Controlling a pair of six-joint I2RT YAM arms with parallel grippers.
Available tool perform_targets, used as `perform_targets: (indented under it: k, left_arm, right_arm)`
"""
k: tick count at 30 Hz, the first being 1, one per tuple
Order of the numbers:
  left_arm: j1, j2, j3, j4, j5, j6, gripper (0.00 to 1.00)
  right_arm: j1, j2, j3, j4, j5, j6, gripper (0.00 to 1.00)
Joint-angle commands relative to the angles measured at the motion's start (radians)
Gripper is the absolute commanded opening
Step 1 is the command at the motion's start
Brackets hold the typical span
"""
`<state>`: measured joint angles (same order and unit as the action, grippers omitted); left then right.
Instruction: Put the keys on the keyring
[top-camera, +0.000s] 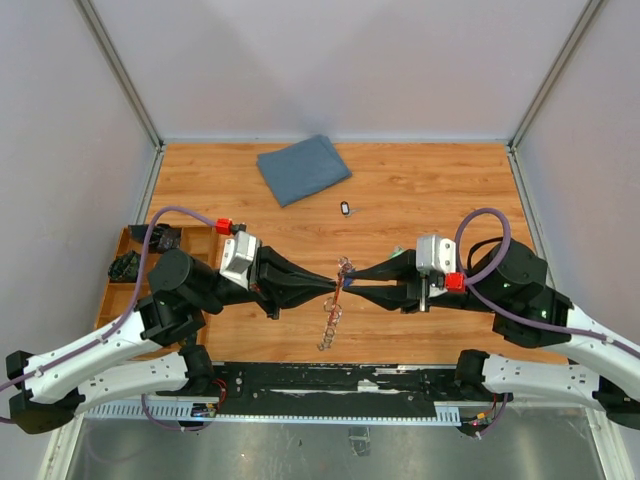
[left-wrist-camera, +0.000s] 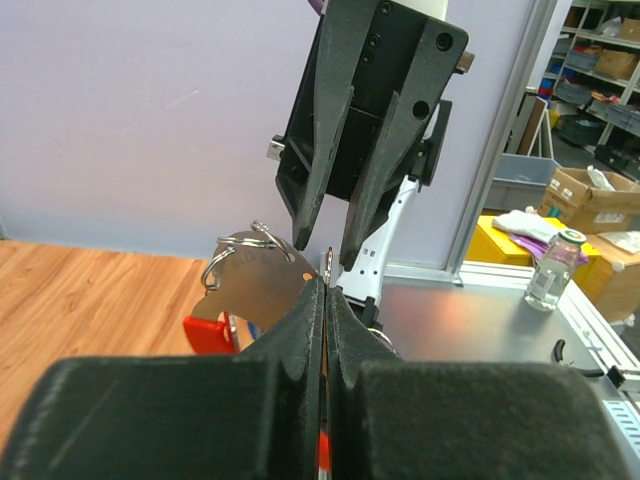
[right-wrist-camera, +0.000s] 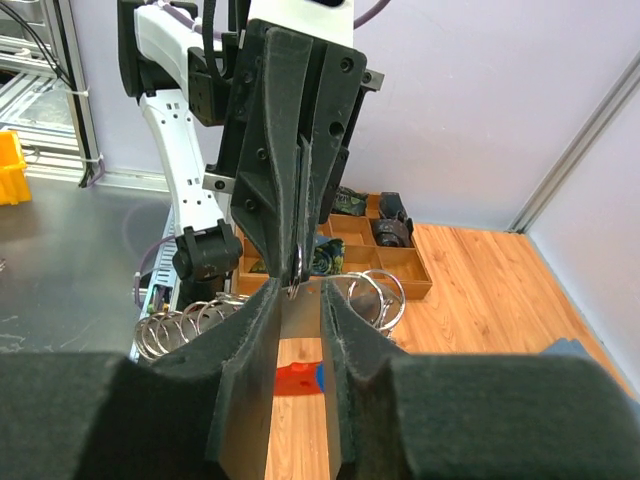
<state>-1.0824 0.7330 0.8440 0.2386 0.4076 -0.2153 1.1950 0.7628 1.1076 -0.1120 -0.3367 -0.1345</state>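
The left pincer (left-wrist-camera: 323, 292) is shut tight on a thin ring of the keyring (top-camera: 329, 328), and the chain trails below its tips. The right pincer (right-wrist-camera: 300, 300) meets it tip to tip, its jaws narrowly apart at that ring's edge. One key (top-camera: 345, 208) lies well beyond both.

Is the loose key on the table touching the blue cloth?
No, the loose key lies apart from the blue cloth, with a gap between them.
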Motion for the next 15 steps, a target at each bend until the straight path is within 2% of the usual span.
perform_targets:
  k: [1,15]
  left_arm:
    - [-0.003,0.000,0.018,0.054,0.020,-0.003,0.00]
    - [-0.003,0.003,0.029,0.051,0.023,0.002,0.01]
  right_arm:
    - [-0.012,0.004,-0.001,0.062,-0.026,0.021,0.23]
    - [-0.012,0.027,0.006,0.014,-0.043,0.022,0.23]
